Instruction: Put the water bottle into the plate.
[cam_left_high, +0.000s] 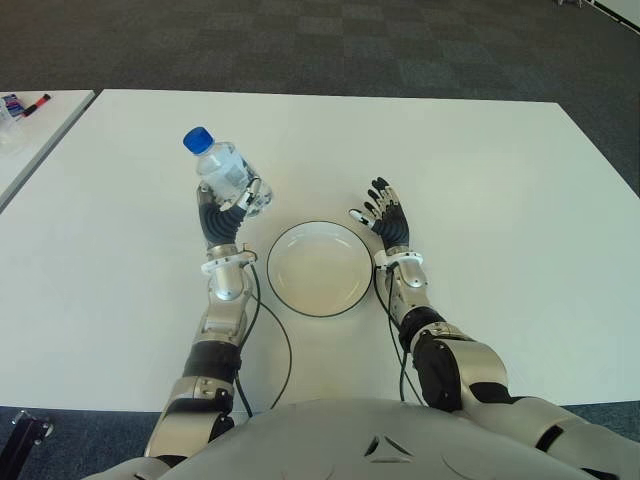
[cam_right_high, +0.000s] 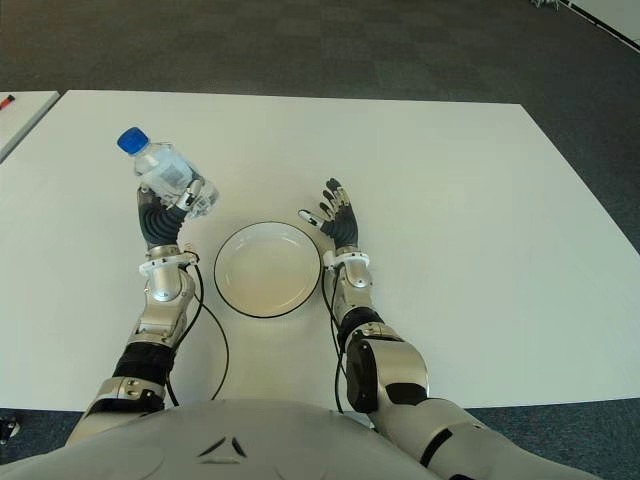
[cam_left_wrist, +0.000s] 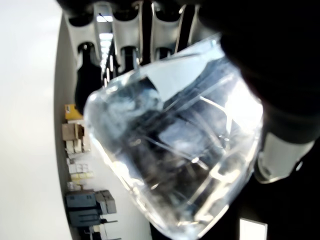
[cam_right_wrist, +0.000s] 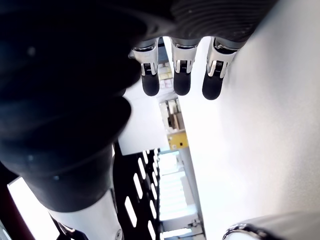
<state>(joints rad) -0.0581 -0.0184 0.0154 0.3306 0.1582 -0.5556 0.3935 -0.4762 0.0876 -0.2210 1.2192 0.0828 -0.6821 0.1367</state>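
My left hand (cam_left_high: 232, 212) is shut on a clear water bottle (cam_left_high: 222, 172) with a blue cap (cam_left_high: 197, 139). It holds the bottle lifted and tilted, cap pointing up and to the left, just left of the plate. The left wrist view fills with the bottle's clear body (cam_left_wrist: 175, 150), fingers wrapped round it. The white plate (cam_left_high: 285, 292) with a dark rim lies on the table between my two hands, with nothing in it. My right hand (cam_left_high: 385, 212) shows just right of the plate, fingers spread and holding nothing.
The white table (cam_left_high: 480, 180) stretches wide behind and to both sides of the plate. A second white table (cam_left_high: 40, 125) stands at the far left with markers (cam_left_high: 25, 104) on it. Dark carpet lies beyond the far edge.
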